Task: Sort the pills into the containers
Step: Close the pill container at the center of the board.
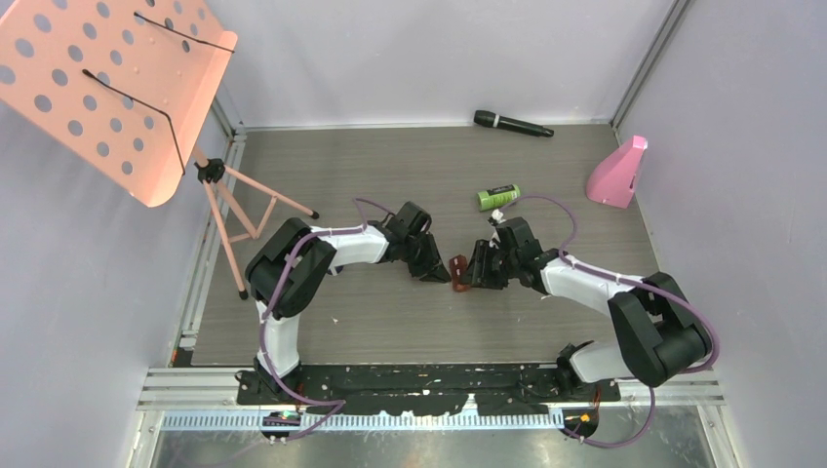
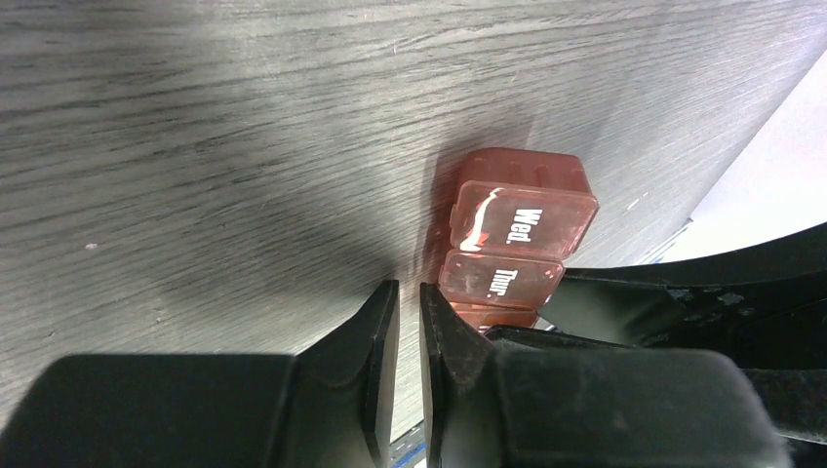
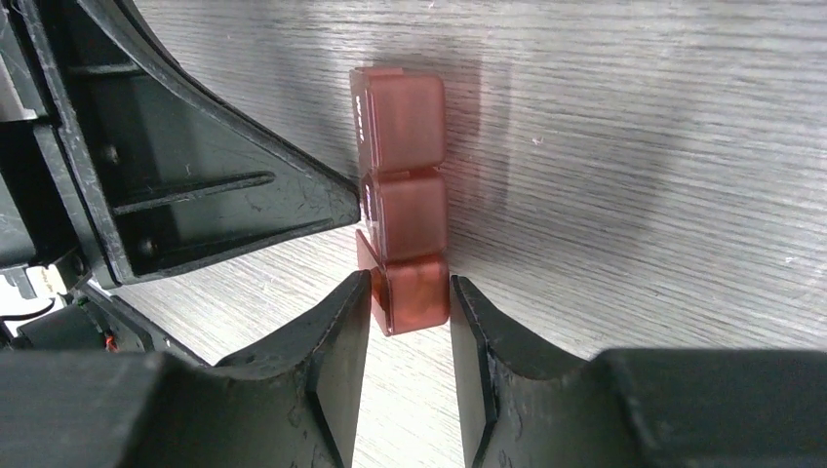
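The weekly pill organiser [image 2: 517,234] is translucent reddish-brown with white day lettering, "Wed." and "Thur.", set against a table [image 1: 371,166] of grey wood grain with fine darker streaks. The left gripper [image 2: 408,327] and right gripper [image 3: 410,312] are matt black, on arms [image 1: 585,283] shelled in white and black and trailed by purple cables [image 1: 564,213]. At far left the music stand [image 1: 107,88] is salmon pink, dotted with round holes; the far microphone [image 1: 512,123] is black, the bottle [image 1: 498,196] bright green, and the angular object [image 1: 617,174] at far right pink.
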Tool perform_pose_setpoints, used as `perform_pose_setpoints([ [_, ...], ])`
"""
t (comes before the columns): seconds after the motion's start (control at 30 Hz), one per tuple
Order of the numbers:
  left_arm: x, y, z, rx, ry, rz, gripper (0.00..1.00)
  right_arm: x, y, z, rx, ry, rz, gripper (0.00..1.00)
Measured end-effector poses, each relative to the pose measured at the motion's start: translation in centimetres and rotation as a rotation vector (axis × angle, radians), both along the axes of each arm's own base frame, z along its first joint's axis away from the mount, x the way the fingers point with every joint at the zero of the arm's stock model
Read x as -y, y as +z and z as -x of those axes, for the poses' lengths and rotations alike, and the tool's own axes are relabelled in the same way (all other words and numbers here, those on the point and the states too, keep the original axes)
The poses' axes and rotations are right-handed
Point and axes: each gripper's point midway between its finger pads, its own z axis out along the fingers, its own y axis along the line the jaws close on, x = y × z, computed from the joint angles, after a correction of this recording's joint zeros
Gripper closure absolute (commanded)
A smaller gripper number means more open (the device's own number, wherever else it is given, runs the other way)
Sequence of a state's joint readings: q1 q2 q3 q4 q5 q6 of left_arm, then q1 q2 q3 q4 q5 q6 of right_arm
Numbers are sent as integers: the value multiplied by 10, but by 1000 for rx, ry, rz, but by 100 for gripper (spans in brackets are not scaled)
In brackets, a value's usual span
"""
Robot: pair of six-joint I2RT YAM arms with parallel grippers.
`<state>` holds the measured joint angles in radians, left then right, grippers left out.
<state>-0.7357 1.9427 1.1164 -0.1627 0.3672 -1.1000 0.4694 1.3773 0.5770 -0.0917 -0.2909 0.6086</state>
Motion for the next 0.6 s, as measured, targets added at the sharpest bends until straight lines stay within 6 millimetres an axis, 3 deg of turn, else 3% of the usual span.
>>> perform_pose_setpoints([
  [0.17,0,0,0,5,-2,-2,81,1,0,-3,4,-6,10,65],
  [0.33,-6,3,-3,44,1,-33,72,-1,-1,-5,3,-10,0,66],
  [0.6,-30,6,-3,128,6,-114,67,-10,-4,-9,23,-8,-102,67],
])
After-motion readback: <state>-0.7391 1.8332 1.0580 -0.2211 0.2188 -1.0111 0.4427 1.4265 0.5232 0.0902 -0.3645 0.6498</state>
